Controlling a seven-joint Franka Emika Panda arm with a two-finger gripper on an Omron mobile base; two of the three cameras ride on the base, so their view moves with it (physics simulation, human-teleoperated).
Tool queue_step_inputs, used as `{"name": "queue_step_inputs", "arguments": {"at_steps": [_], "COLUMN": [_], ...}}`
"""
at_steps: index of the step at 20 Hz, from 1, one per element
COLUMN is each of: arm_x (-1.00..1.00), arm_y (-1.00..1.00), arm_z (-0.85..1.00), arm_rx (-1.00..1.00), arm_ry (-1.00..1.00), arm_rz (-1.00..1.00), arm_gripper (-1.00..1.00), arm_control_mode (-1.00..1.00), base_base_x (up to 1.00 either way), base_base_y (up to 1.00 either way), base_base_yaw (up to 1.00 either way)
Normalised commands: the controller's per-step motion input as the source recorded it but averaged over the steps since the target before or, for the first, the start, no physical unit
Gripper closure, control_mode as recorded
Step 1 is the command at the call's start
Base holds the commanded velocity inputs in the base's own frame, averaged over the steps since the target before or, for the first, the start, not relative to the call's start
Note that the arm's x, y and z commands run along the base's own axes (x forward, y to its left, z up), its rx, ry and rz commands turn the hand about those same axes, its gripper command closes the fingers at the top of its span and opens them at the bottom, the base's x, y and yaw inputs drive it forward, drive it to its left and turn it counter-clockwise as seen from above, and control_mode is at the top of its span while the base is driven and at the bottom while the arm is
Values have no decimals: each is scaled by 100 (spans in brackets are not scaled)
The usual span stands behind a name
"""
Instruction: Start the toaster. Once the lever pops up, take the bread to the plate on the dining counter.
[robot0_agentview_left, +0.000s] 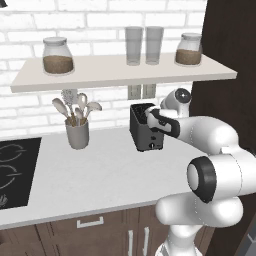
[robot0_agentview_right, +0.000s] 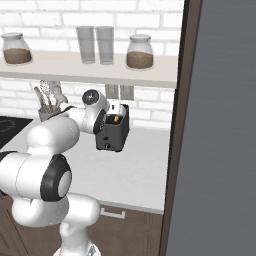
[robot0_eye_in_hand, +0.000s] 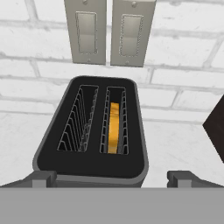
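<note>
I'm hanging right over the toaster now, looking straight down into its two slots. My gripper has its fingers spread wide apart, one tip at each side of the toaster's near end, and nothing sits between them. The bread is down in the right-hand slot of my hand view, a tan-yellow slice standing on edge, well sunk between the wires; the other slot is bare.

From the left base view the toaster stands toward the back of the worktop, close to the brick wall and under the shelf, with the utensil cup well off to its left. In the right base view I catch the slice as an orange fleck in the toaster's top.

By my reckoning, we're at the very start: I can't make out the lever from here, so I can't say it's been pushed. Pressing it, waiting for the pop, lifting the bread and carrying it to the plate are all left to do.
</note>
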Motion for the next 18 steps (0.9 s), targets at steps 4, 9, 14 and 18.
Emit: {"name": "queue_step_inputs", "arguments": {"at_steps": [4, 9, 14, 18], "arm_x": [0, 0, 0, 0], "arm_y": [0, 0, 0, 0], "arm_z": [0, 0, 0, 0], "arm_rx": [0, 0, 0, 0], "arm_ry": [0, 0, 0, 0], "arm_rz": [0, 0, 0, 0], "arm_gripper": [-100, -100, -100, -100], "arm_control_mode": [-100, -100, -100, -100], "base_base_x": [0, 0, 0, 0], "base_base_y": [0, 0, 0, 0], "base_base_yaw": [0, 0, 0, 0]}}
